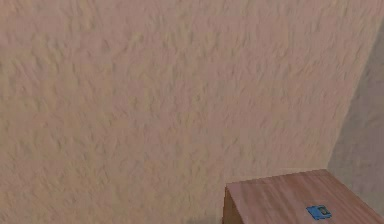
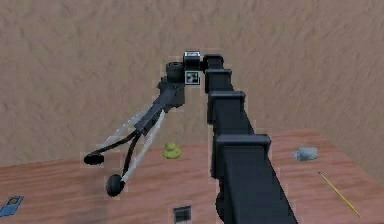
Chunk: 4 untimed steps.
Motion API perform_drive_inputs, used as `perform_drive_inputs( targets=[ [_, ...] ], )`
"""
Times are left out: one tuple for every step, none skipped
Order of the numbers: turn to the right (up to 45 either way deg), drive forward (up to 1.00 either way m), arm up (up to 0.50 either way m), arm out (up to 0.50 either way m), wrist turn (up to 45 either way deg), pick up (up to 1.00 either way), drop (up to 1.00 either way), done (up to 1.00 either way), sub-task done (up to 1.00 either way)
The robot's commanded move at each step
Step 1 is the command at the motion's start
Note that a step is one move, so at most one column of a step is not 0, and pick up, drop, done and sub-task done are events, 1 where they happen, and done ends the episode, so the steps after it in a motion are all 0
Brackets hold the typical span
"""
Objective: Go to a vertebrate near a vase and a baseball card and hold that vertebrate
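Observation:
A small yellow-green thing [image 2: 172, 151] sits on the wooden table [image 2: 280, 170] near its far edge; its shape is too small to name. My arm rises from the bottom edge of the arm side view, and the gripper [image 2: 105, 172] reaches down to the left of that thing. Behind the gripper's far end there is nothing but bare tabletop and wall, so it holds nothing. A small blue card [image 2: 12, 205] lies at the table's left, and the same blue card [image 1: 320, 211] shows on the table corner [image 1: 270, 200] in the forward view.
A grey-blue object [image 2: 305, 154] stands at the table's right, with a yellow pencil [image 2: 340, 192] nearer. A small dark square card [image 2: 182, 212] lies near the front edge. A textured beige wall [image 1: 150, 90] stands close ahead and behind the table.

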Motion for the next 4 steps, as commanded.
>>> perform_drive_inputs(
  targets=[
    [0.0,0.0,0.0,0.0,45.0,0.0,0.0,0.0,0.0],
    [0.0,0.0,0.0,0.0,45.0,0.0,0.0,0.0,0.0],
    [0.0,0.0,0.0,0.0,24.0,0.0,0.0,0.0,0.0],
    [0.0,0.0,-0.26,0.0,0.0,0.0,0.0,0.0,0.0]
  ],
)
